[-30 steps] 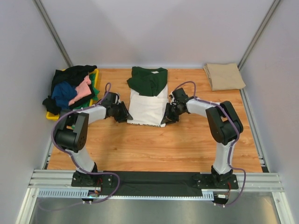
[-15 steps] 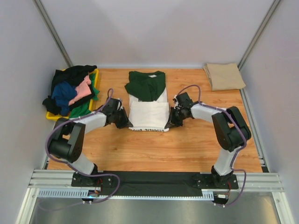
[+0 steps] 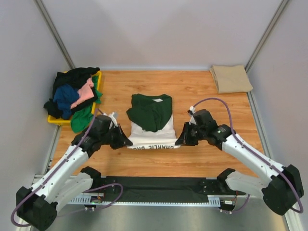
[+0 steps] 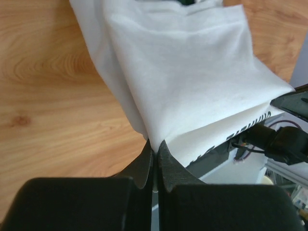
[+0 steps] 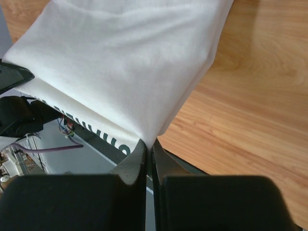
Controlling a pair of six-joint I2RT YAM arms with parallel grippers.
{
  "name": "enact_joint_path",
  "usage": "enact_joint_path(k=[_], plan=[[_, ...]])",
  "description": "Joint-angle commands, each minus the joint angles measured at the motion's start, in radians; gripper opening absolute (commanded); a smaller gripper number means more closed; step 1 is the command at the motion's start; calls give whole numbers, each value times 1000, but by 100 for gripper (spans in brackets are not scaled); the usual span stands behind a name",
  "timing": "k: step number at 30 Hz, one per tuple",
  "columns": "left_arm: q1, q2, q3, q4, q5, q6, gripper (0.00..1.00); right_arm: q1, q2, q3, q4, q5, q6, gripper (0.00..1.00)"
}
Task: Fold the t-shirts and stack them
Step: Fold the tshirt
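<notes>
Cream shirt (image 3: pixel 152 136) with green sleeves, toward the table (image 3: pixel 202 91) near edge, left gripper (image 4: pixel 154 149) clamped on its left corner, right gripper (image 5: pixel 148 147) clamped on its right corner.

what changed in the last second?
The left tool and right tool closed on the near corners of the cream shirt, one each. Both arms then pulled back and dragged the shirt toward their bases. The tan shirt and the pile at far left stayed put.
</notes>
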Motion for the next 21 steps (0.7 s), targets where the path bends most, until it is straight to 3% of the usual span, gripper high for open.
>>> enact_joint_path(k=[1, 5, 9, 21], plan=[[10, -91, 111, -280, -96, 11, 0, 6, -65, 61, -219, 173, 38, 0], [10, -43, 285, -369, -174, 54, 0, 5, -21, 211, -303, 243, 6, 0], [18, 120, 430, -380, -214, 94, 0, -41, 79, 331, -330, 239, -59, 0], [191, 492, 664, -337, -56, 178, 0, -141, 386, 540, -321, 138, -151, 0]])
